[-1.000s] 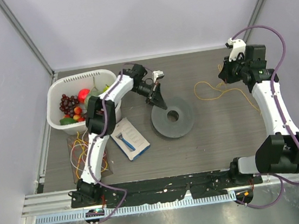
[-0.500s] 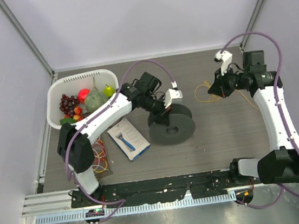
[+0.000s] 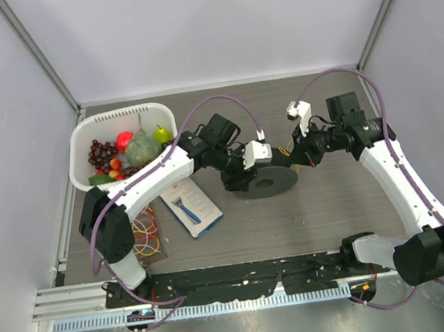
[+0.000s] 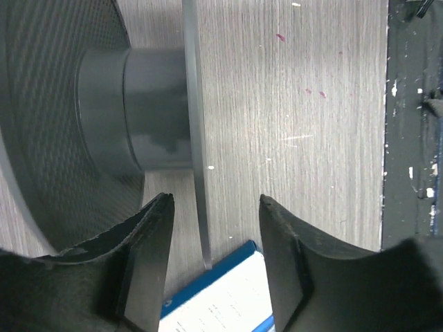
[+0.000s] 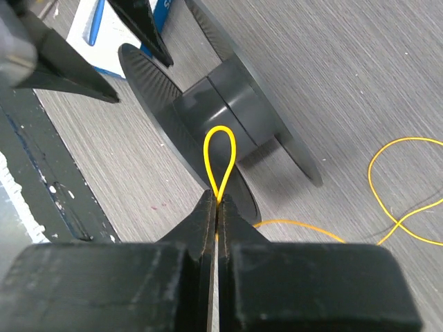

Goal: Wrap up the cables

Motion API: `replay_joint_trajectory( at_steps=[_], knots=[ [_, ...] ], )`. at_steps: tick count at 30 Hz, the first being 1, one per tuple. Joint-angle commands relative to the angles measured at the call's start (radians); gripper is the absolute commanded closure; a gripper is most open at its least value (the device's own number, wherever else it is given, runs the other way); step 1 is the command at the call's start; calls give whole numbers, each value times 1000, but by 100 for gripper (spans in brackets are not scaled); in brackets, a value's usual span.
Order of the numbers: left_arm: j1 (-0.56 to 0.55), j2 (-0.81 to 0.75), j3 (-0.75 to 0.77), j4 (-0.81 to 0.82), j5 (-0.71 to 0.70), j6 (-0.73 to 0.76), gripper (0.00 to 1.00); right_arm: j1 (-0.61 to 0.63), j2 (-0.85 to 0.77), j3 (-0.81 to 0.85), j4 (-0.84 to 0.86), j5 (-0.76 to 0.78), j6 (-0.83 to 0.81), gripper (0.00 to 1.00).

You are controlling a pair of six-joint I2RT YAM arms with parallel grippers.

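Note:
The dark grey perforated spool [image 3: 272,181] stands tipped up on its edge at the table's middle. In the left wrist view its hub [image 4: 142,111] sits between two flanges, and the thin flange rim [image 4: 197,207] runs between my left gripper's open fingers without touching either. My left gripper [image 3: 241,175] [image 4: 216,202] is at the spool's left side. My right gripper [image 3: 291,156] [image 5: 217,202] is shut on a small loop of the yellow cable [image 5: 220,146], held just in front of the hub [image 5: 228,104]. More cable [image 5: 405,200] trails on the table to the right.
A blue and white box [image 3: 190,206] [image 4: 221,294] lies just left of the spool, close under the left fingers. A white basket [image 3: 111,119] of fruit stands at the back left. A bundle of coloured wires [image 3: 139,238] lies near the left arm's base.
The left gripper has opened, leaving the spool's flange loose between its fingers. The spool went from flat to up on edge. The right arm carried the cable loop left to the spool.

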Motion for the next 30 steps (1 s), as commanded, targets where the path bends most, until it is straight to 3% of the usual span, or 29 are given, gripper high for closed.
replay_joint_trajectory(
  at_steps=[1, 4, 7, 12, 19, 23, 30],
  knots=[
    [0, -89, 52, -47, 4, 9, 39, 27, 13, 53, 32, 37, -74, 99],
    [64, -104, 126, -144, 140, -3, 27, 27, 32, 84, 16, 58, -151, 99],
    [165, -115, 163, -134, 290, -80, 10, 26, 63, 114, -8, 80, -220, 99],
    [253, -91, 140, 43, 303, -222, 8, 31, 117, 156, -57, 86, -341, 99],
    [256, -52, 40, 365, 295, -388, 7, 38, 169, 151, -150, 115, -505, 99],
    [244, -25, -25, 572, 321, -503, 7, 50, 146, 87, -118, 124, -501, 99],
    [208, -9, -117, 748, 332, -549, 9, 63, 117, -1, -71, 156, -483, 99]
  ],
)
